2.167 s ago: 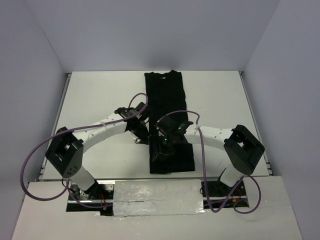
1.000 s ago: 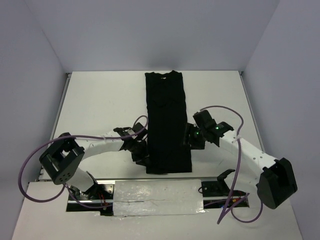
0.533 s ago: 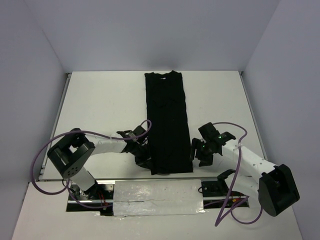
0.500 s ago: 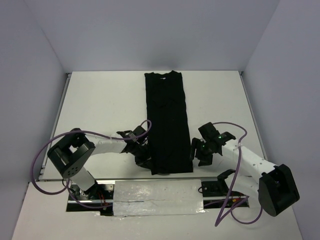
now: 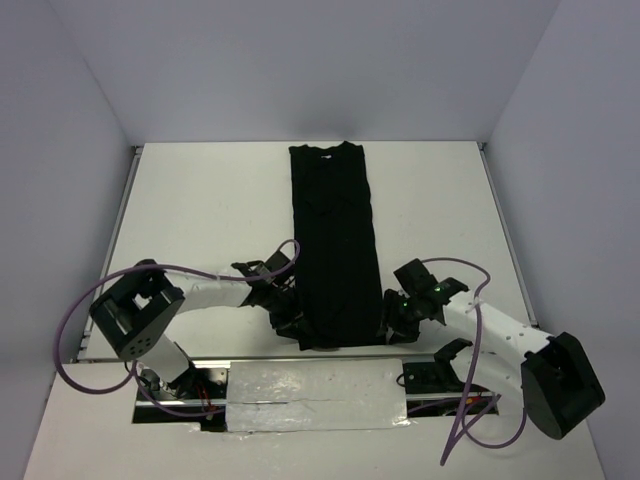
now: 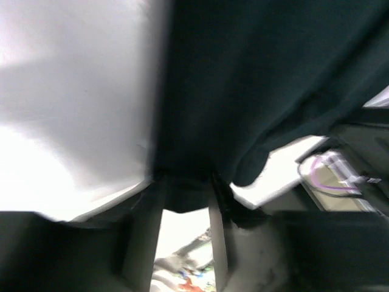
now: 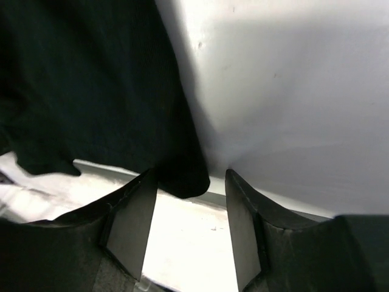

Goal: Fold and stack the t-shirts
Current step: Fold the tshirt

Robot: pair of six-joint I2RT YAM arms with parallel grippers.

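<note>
The black t-shirt lies folded into a long narrow strip from the table's far edge to its near edge. My left gripper is low at the strip's near left corner. In the left wrist view the jaws stand apart with the shirt's hem dipping between the tips. My right gripper is at the near right corner. In the right wrist view the jaws are open around the cloth corner. The white tag shows at the collar.
The white table ends in a metal rail just in front of the shirt's near hem, with a silver taped panel on the near side of it. Purple cables loop from both arms. Grey walls close in the left, right and far sides.
The right arm has come off the shirt to its right side. Both grippers have slid toward me along the strip's edges to its near corners. The shirt lies flatter and straighter.
</note>
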